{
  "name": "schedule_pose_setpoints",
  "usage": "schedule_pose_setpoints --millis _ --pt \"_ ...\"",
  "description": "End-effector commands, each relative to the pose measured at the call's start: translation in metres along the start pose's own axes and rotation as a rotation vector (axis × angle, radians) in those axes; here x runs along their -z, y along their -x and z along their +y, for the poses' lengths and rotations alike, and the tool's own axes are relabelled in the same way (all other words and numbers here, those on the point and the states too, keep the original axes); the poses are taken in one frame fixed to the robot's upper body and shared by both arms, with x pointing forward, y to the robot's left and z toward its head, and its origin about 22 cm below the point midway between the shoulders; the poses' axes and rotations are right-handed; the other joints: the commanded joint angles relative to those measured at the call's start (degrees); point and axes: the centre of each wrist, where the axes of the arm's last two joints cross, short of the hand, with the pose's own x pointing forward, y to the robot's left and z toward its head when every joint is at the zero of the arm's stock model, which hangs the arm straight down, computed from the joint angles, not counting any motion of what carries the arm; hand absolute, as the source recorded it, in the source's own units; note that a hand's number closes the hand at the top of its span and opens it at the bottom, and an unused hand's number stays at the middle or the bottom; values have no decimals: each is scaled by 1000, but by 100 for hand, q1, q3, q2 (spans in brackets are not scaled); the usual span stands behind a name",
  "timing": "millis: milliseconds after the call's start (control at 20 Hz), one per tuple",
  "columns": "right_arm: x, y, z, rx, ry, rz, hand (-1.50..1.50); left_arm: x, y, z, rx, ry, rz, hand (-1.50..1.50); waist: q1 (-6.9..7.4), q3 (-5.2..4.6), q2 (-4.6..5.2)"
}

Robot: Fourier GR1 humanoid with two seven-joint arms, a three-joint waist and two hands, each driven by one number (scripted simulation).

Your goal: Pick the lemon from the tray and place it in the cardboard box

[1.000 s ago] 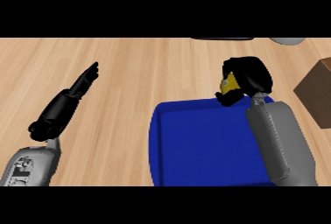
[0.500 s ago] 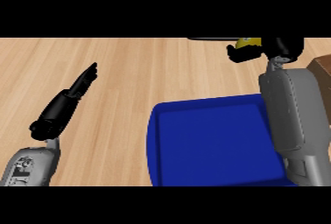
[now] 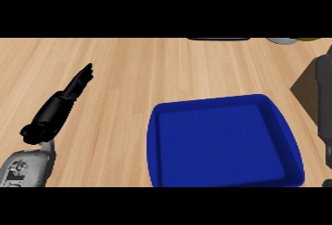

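The blue tray [image 3: 220,140] lies on the wooden counter at centre right, and nothing is inside it. A brown corner of the cardboard box [image 3: 303,90] pokes in at the right edge. My grey right forearm [image 3: 325,105] runs up along that edge, over the box, and its hand is out of the picture. A thin yellow sliver [image 3: 311,39] shows at the top right; I cannot tell whether it is the lemon. My left hand [image 3: 74,85] rests open at the left, fingers straight and pointing away, well apart from the tray.
A dark flat object [image 3: 217,39] and a grey rounded one [image 3: 282,41] peek in along the counter's far edge. Bare wood stretches between my left hand and the tray.
My right hand, curled round the yellow lemon, rose from the tray's far edge toward the upper right and left the view. The tray now shows whole. The left arm has shifted slightly to the left.
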Motion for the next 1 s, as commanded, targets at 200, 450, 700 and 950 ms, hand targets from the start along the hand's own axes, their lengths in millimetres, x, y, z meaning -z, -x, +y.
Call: schedule_pose_setpoints --millis 200,450,700,950 --pt "46 82 -29 -130 -48 102 150 11 -3 0 8 -9 26 0 3 3 36" --pt "50 118 -20 -202 -340 223 150 -4 -7 -13 -15 31 -8 0 73 4 16" --pt "57 173 -42 -172 -447 225 150 1 -1 -7 -8 16 -11 0 60 8 46" --pt "44 198 -18 -250 -608 316 150 -5 -1 -7 -31 26 10 0 103 8 34"
